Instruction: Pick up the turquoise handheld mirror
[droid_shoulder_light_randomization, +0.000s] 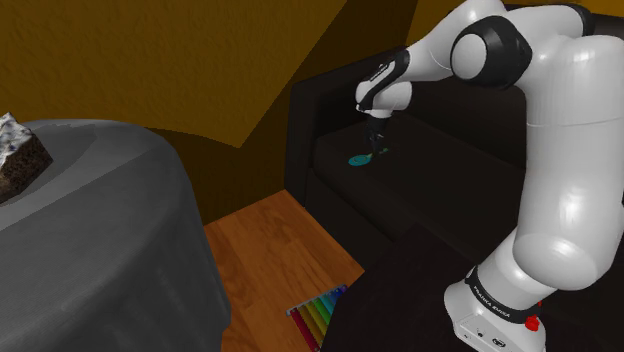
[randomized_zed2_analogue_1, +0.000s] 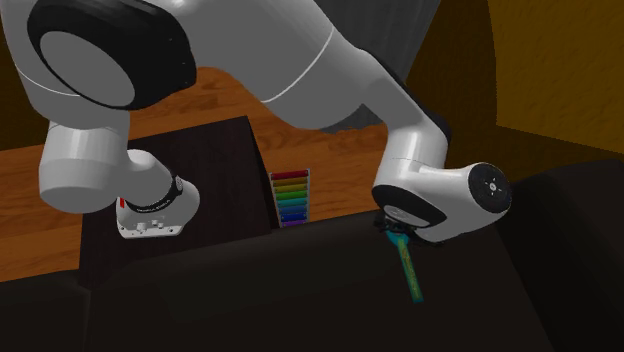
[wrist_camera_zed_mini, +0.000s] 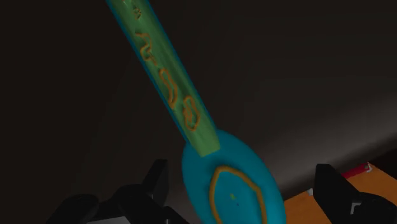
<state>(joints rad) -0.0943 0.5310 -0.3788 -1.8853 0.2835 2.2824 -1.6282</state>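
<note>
- Wrist view: the all-black two-finger gripper (wrist_camera_zed_mini: 242, 169) stands wide open with nothing in its grasp. Its fingers are on either side of the oval head of the turquoise handheld mirror (wrist_camera_zed_mini: 197, 127), one finger just beside the rim and the other apart from it.
- The mirror lies flat on the seat of a dark, nearly black sofa (wrist_camera_zed_mini: 318, 76). Its long green-tinted handle, marked with orange ornament, runs away from the gripper.
- Shoulder view: the gripper (droid_shoulder_light_randomization: 378, 140) hangs close above the mirror (droid_shoulder_light_randomization: 362, 157) on the sofa seat (droid_shoulder_light_randomization: 420, 190).
- Second exterior view: the handle (randomized_zed2_analogue_1: 408, 268) sticks out from beneath the gripper (randomized_zed2_analogue_1: 392, 228).
- Handling, as a judgement: it looks thin, stiff and light. The smooth surface may be slippery, and the face may be fragile.
- It lies low on the seat, so the fingertips probably need to come down right to the seat surface to get round its edges.
- Best hold, I judge: across the narrow neck where handle meets head. That lies near the balance point, so the long handle would tip less than with a grip on the wide, rounded head.
</note>
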